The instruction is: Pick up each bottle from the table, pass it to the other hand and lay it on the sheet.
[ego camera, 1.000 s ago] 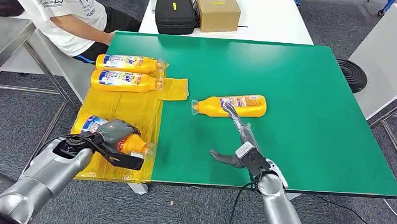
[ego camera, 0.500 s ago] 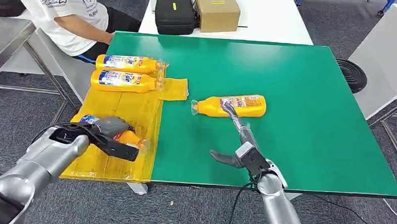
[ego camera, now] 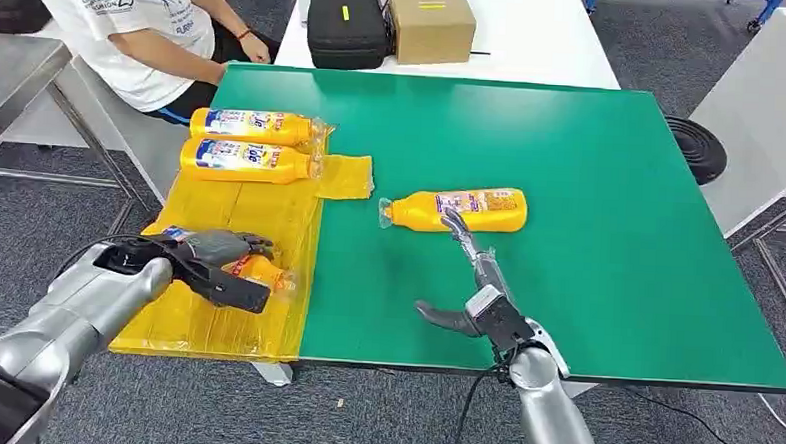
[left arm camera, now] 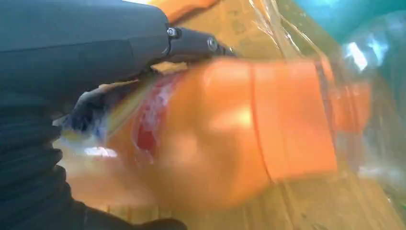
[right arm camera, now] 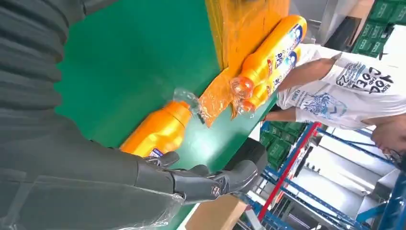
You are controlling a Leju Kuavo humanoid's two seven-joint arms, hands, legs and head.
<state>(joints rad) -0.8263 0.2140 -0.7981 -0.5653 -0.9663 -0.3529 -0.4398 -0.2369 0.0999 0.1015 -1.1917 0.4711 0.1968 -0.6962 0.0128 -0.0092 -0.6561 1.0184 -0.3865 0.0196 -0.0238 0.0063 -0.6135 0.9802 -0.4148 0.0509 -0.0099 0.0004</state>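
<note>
Standing at the near edge of the green desk [ego camera: 588,241], I see the left hand [ego camera: 212,264] opened over an orange bottle [ego camera: 257,273] lying low on the yellow sheet [ego camera: 259,211] (whether it rests on the plastic is hard to tell). To its right, the right hand [ego camera: 471,285] hovers over the desk, fingers spread and holding nothing. Just beyond its fingertips lies another bottle [ego camera: 457,210] on its side on the green. Farther off, two bottles [ego camera: 252,144] lie side by side on the sheet, and a seated person [ego camera: 127,25] waits behind them.
</note>
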